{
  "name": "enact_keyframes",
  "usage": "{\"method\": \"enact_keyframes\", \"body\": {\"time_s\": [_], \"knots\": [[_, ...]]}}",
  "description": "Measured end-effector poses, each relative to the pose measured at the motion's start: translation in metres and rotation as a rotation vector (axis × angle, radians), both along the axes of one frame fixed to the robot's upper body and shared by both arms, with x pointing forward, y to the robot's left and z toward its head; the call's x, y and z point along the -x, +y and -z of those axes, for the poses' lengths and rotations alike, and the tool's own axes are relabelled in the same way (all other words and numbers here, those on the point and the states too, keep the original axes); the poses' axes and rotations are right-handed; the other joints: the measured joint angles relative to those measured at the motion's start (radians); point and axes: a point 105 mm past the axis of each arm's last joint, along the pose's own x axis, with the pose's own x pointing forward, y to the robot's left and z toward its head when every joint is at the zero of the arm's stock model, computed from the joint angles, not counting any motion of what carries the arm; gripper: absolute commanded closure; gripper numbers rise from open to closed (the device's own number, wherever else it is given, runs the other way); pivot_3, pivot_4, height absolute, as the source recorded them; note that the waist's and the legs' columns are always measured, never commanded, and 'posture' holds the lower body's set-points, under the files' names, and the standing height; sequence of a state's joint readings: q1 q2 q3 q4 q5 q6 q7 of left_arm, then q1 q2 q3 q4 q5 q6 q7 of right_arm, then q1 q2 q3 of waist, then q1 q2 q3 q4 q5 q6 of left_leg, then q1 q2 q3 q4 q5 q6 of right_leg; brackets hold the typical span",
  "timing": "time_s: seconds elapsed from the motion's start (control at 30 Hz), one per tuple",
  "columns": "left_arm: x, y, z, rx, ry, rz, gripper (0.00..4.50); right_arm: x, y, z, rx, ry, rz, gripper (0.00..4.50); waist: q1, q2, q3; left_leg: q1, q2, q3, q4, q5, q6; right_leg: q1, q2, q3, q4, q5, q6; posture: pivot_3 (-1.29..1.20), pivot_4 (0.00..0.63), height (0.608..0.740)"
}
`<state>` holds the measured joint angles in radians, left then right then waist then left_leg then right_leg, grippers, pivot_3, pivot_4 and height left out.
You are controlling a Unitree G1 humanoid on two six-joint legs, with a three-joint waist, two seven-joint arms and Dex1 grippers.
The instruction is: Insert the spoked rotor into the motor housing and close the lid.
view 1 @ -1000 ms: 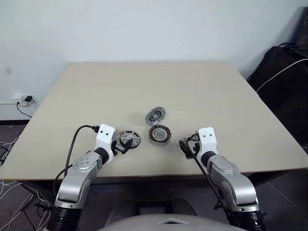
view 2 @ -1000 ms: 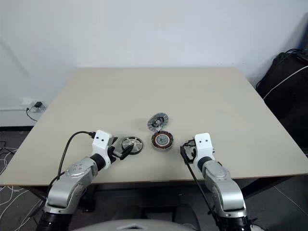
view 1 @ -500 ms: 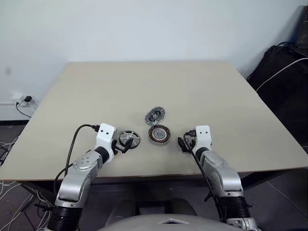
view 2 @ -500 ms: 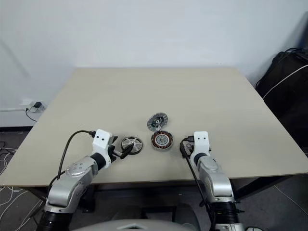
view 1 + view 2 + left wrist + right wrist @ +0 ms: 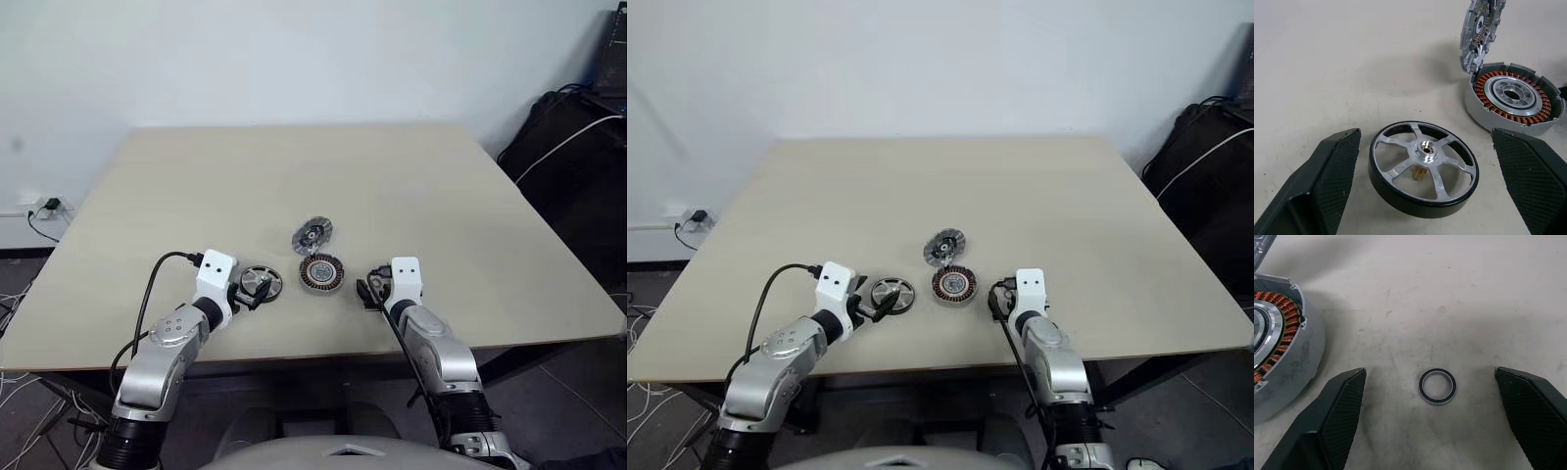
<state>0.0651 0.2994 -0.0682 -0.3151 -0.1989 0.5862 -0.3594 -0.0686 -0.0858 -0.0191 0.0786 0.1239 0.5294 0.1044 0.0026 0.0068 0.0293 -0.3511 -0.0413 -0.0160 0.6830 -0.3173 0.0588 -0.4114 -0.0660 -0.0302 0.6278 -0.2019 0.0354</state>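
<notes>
Nearest to us, our left gripper (image 5: 1422,196) hovers low over the beige worktop (image 5: 294,176), jaws spread wide with the spoked rotor (image 5: 1423,167) lying flat below the fingers, untouched by either. Our right gripper (image 5: 1437,423) sits near the worktop's front edge too, jaws wide apart and holding nothing; a small dark ring (image 5: 1437,386) lies flat between its fingers. Between our two grippers sits the motor housing (image 5: 322,273), copper windings facing up. Just behind it, the lid (image 5: 313,235) stands tilted on edge, touching the housing's far rim.
</notes>
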Motion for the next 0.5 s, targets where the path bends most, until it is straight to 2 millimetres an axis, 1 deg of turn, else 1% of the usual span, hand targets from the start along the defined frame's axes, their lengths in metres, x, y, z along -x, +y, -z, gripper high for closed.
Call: {"method": "enact_keyframes", "body": {"time_s": [0.2,0.33,0.43,0.5], "knots": [[0.0,0.0,0.0,0.0,0.001,-0.002,0.0,0.0,-0.002,0.001,0.006,0.001,0.007,2.9,-0.005,0.0,0.0,0.001,0.001,0.0,-0.001,0.0,0.0,0.001,0.0,0.0,0.0,0.0,0.0,0.0,0.0,0.74],[0.0,0.001,0.0,-0.001,0.001,-0.005,0.0,0.003,-0.001,0.0,0.007,0.001,-0.002,2.9,-0.006,0.0,0.0,0.001,0.0,0.0,-0.001,0.0,0.0,0.001,-0.003,0.0,0.0,0.0,-0.001,0.0,0.0,0.74],[0.001,0.002,0.001,-0.002,0.004,-0.011,0.0,0.012,-0.001,-0.001,0.013,0.007,-0.015,2.9,-0.003,0.001,0.0,0.001,0.0,-0.001,-0.001,-0.001,0.001,0.0,-0.004,0.0,0.0,0.0,-0.001,0.0,0.0,0.74],[0.001,0.002,0.002,-0.003,0.007,-0.012,0.0,0.016,0.001,-0.006,0.024,0.006,-0.05,2.9,-0.003,0.001,0.0,-0.001,0.0,0.0,-0.001,-0.001,0.001,0.0,-0.004,0.0,0.0,0.0,-0.001,0.0,0.0,0.74]]}}
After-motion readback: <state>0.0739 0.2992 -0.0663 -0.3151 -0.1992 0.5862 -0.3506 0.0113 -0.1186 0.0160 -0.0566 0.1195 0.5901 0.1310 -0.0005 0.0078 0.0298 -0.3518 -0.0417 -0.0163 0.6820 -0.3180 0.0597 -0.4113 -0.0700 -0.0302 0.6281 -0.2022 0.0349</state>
